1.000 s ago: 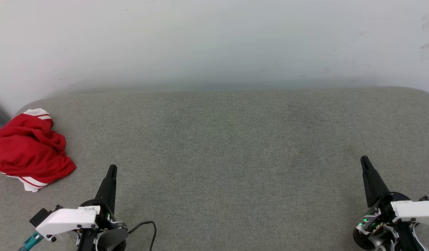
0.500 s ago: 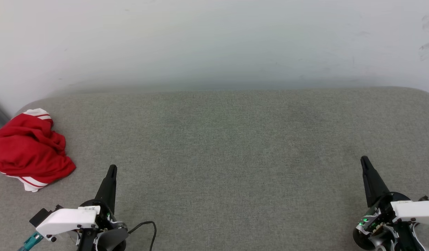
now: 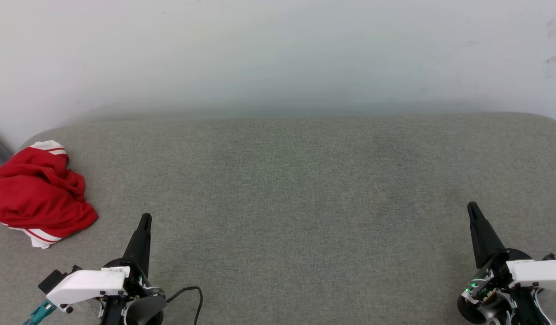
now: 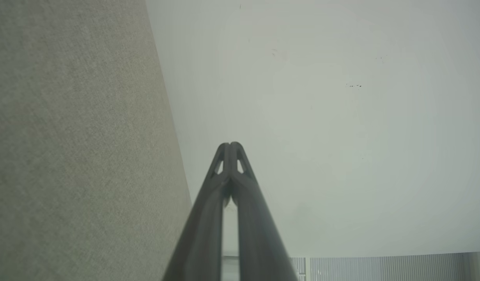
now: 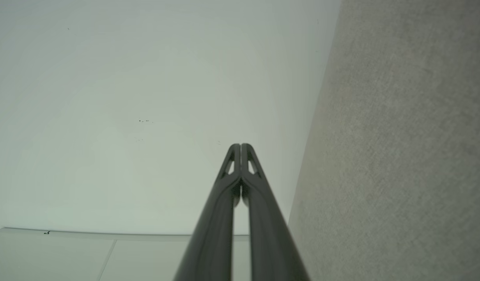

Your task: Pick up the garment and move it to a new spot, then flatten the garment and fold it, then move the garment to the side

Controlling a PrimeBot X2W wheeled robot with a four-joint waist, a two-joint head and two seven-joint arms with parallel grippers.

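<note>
The garment point(image 3: 36, 192) lay crumpled at the left edge of the grey surface point(image 3: 305, 180), untouched; both pairs of jaws were pressed together, empty, probably resting before the pickup.

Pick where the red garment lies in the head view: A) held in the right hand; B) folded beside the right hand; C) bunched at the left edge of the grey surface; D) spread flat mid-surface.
C: the garment lies crumpled at the left edge of the grey surface, apart from the shut left hand.
</note>
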